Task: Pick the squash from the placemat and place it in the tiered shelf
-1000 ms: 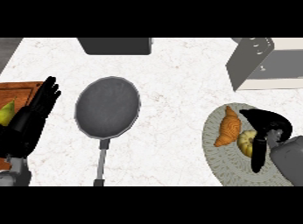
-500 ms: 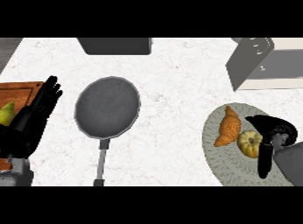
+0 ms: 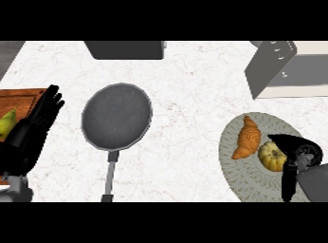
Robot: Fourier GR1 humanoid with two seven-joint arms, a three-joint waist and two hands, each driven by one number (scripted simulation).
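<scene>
The yellow-orange squash [image 3: 270,156] lies on the round grey placemat [image 3: 245,178] at the lower right, beside a croissant [image 3: 247,138]. My right hand [image 3: 301,153] sits against the squash's right side. Its fingers arch over the squash's upper right edge, while the thumb points down, away from it. The fingers do not wrap the squash, and most of it shows. The grey tiered shelf [image 3: 277,68] stands at the upper right, beyond the placemat. At the left edge my left hand [image 3: 28,135] rests open with its fingers up.
A dark frying pan [image 3: 116,116] lies mid-counter, its handle [image 3: 109,175] pointing toward me. A wooden cutting board [image 3: 13,99] with a green pear [image 3: 4,124] sits at the left, partly under my left hand. A dark grey box [image 3: 125,49] is at the back.
My right hand has shifted slightly down and to the right, so more of the squash shows. The squash, croissant and left hand have stayed put.
</scene>
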